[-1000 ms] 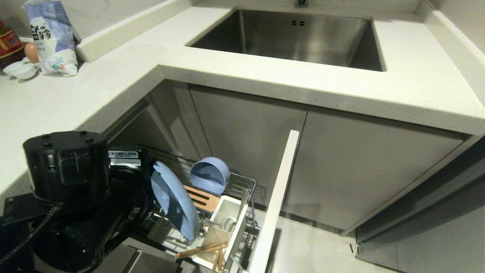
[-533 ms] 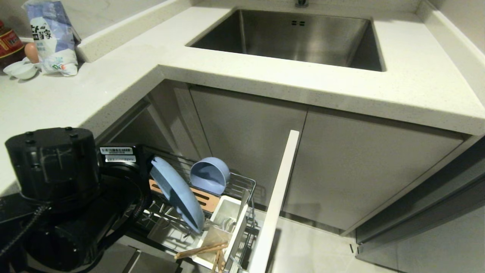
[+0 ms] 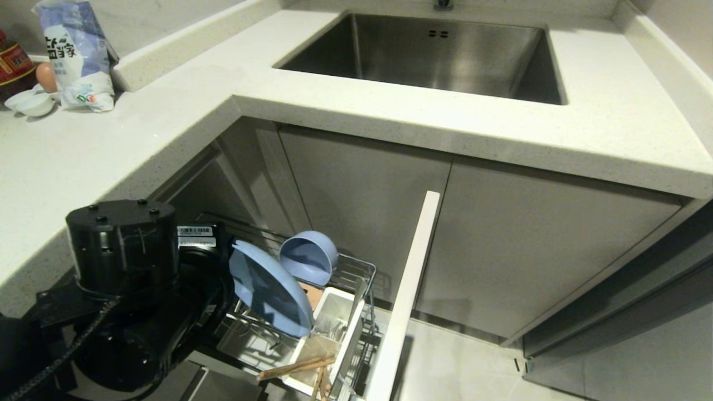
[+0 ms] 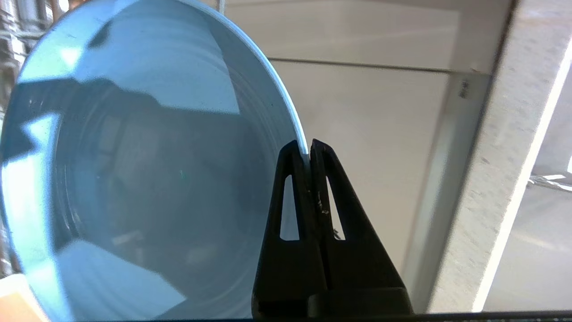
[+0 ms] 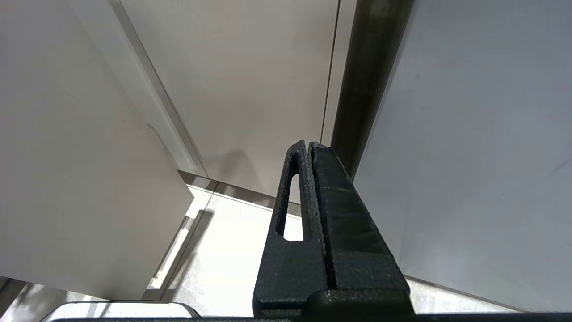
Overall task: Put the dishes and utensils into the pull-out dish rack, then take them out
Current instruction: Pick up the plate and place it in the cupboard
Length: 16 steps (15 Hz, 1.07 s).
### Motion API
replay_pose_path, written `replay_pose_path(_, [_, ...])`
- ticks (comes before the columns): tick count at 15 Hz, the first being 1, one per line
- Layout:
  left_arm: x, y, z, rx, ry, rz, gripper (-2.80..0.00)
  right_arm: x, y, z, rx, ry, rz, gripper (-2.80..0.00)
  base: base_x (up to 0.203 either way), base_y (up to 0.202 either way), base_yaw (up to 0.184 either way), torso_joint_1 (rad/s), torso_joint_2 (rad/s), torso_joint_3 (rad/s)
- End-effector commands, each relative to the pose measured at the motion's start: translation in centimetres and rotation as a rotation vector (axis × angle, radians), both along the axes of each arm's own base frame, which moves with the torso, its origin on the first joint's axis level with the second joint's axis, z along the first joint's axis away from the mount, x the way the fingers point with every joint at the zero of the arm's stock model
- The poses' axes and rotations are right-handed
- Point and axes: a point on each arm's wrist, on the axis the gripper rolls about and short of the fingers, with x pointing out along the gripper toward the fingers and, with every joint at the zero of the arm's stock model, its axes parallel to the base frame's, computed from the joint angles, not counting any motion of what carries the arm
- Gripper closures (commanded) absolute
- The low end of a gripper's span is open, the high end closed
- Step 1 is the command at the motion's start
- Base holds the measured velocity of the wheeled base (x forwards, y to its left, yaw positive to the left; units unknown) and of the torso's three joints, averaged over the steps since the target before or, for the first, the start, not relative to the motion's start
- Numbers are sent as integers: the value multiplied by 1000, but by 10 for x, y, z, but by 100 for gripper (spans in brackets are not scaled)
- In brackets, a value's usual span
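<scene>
Left end effector (image 4: 308, 145) clamped on plate (image 3: 270, 289) rim above rack (image 3: 356, 267), bowl (image 3: 309, 257) just behind.

The pull-out dish rack (image 3: 356, 267) is crowded: the tilted plate (image 3: 270, 289) blocks its middle, with the bowl (image 3: 309, 257) just behind and the caddy (image 3: 334, 323) beside. The white panel front (image 3: 406, 295) walls one side; the counter (image 3: 167, 128) overhangs, perhaps limiting lift. Open floor (image 3: 462, 367) lies beyond.

Home kitchen — sink (image 3: 445, 55), countertop (image 3: 167, 111)
</scene>
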Motion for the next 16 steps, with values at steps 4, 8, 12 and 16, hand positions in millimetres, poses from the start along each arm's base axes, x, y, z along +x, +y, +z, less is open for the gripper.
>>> replay_pose_path(4, [10,4,-10,22,35,47,0,2,0,-6,0,22,1,0,0,0,0,0,0,0])
replay_pose_path(8, [11,6,-15,53,72,60,0,2,0,-6,0,22,1,0,0,0,0,0,0,0])
replay_pose_path(12, [20,6,-27,83,116,81,0,2,0,-6,0,22,1,0,0,0,0,0,0,0])
replay_pose_path(16, [27,6,-35,100,144,97,0,2,0,-6,0,22,1,0,0,0,0,0,0,0])
